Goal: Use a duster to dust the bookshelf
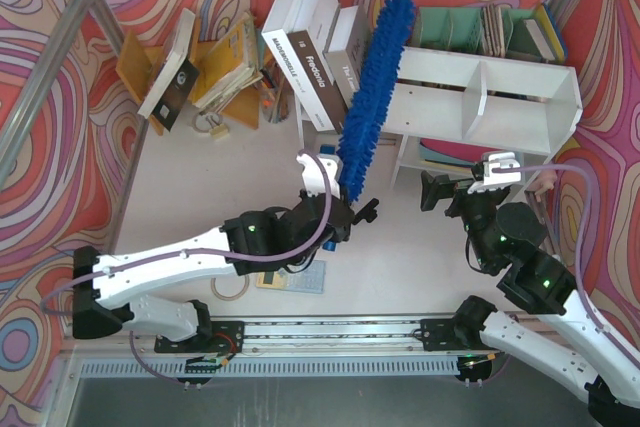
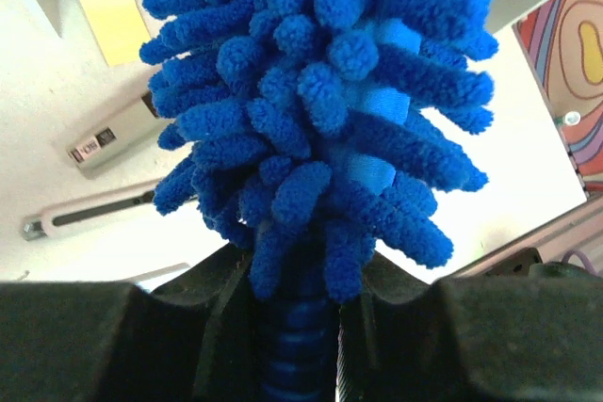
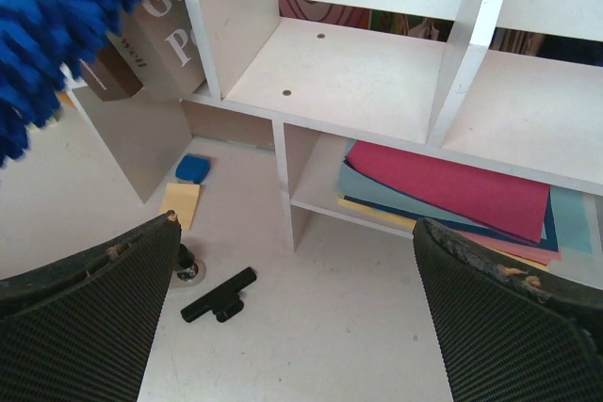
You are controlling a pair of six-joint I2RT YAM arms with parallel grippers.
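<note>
Duster (image 1: 375, 77): long, bright-blue, fluffy chenille head, flat strip down its middle. Ribbed blue handle at low end, clamped between fingers of left gripper (image 1: 345, 209). Pose: tilted, handle end low near tabletop centre, head rising toward far right. Head crosses left end of bookshelf (image 1: 500, 82); contact cannot be told.

Bookshelf: white board unit, upright, far-right part of tabletop near back edge. Central divider splits upper tier into two cubbies; lower tier beneath. Open front faces near edge.
</note>
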